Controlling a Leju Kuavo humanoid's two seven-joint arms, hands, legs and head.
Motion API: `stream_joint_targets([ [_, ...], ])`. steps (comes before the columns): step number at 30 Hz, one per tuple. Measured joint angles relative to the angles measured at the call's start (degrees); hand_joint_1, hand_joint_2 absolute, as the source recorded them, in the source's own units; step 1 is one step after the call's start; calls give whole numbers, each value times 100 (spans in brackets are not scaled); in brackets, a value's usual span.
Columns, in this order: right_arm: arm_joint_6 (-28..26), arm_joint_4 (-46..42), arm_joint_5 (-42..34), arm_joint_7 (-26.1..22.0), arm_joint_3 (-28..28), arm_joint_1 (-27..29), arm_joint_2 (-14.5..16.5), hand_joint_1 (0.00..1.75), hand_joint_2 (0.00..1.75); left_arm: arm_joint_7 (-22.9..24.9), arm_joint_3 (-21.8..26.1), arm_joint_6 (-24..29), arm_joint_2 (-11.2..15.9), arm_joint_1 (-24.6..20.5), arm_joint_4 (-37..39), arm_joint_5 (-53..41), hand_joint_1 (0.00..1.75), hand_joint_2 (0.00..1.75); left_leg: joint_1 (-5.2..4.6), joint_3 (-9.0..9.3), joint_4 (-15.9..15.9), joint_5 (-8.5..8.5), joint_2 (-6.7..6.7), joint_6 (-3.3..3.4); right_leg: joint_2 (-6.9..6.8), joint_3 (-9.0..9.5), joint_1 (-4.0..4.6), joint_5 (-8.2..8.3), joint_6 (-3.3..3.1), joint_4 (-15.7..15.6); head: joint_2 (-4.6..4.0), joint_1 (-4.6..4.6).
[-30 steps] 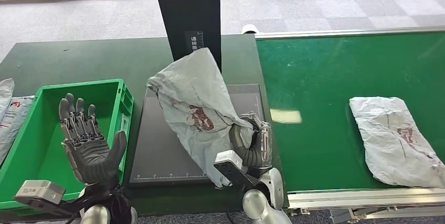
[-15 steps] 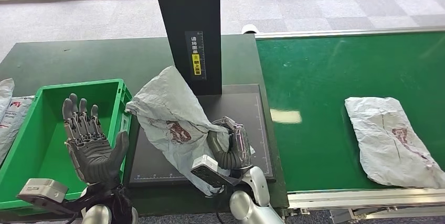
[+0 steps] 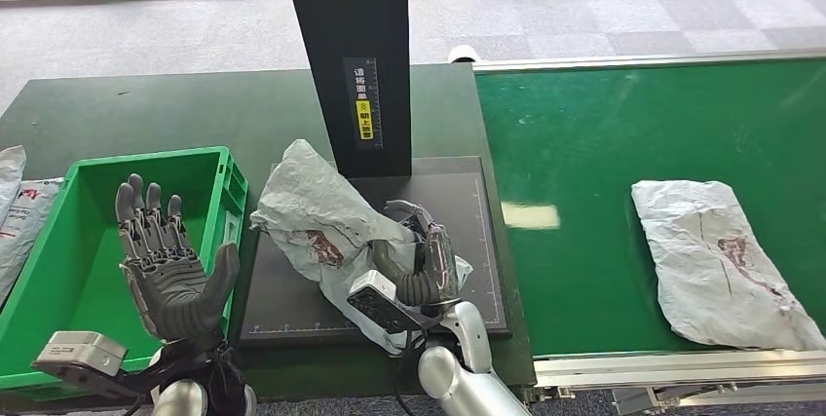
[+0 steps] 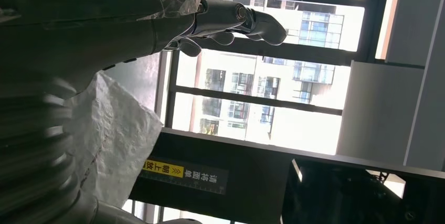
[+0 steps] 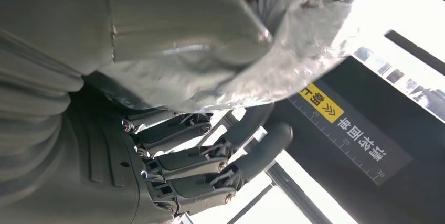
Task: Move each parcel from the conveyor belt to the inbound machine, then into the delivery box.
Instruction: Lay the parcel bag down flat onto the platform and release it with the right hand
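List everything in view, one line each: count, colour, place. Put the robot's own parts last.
first parcel: one, grey-white crumpled bag with red marks, over the scanner plate, being let go by the right hand.
second parcel: one, grey-white with red marks, lying flat on the conveyor belt.
conveyor belt: one, green, on the right.
scanner plate: one, dark grey, between crate and belt.
scanner column: one, black with a yellow label, upright behind the plate.
crate: one, green, left of the plate.
bags: white, at the far left edge; count unclear.
table: one, dark green.
left hand: one, dark grey, palm up, fingers spread, above the crate.
right hand: one, dark grey, opening to let go of the first parcel.
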Motion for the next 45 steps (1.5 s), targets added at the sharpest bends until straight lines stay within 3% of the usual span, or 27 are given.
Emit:
stream_joint_targets([
  [23,-15,-101,216,-68,-20,21,5,0,175,2,-10,-13,0,1,0,-128,0,175,-2,1,1,0,2,0,1,-3,0,0,0,0,0,0],
  [26,-18,-540,145,-377,-164,169,-7,0,175,1,-10,4,0,2,0,-142,0,175,-5,1,2,0,0,0,0,-4,0,0,0,0,0,-1],
  [32,-24,-2253,-472,-1157,-531,668,-75,0,175,2,-10,20,0,-4,57,-181,0,175,-12,1,3,-6,2,2,2,-5,-2,0,0,-2,0,1],
  [37,-22,-3040,-458,-1061,-613,897,-115,0,175,2,-10,34,0,-18,154,-197,0,175,-16,6,2,-8,15,0,11,-6,-1,0,0,-2,0,0],
  [45,-17,-3437,-438,-1041,-695,1051,-132,0,175,2,-10,43,0,-26,224,-200,0,175,-16,9,2,-7,16,-1,12,-3,0,0,0,-1,0,1],
])
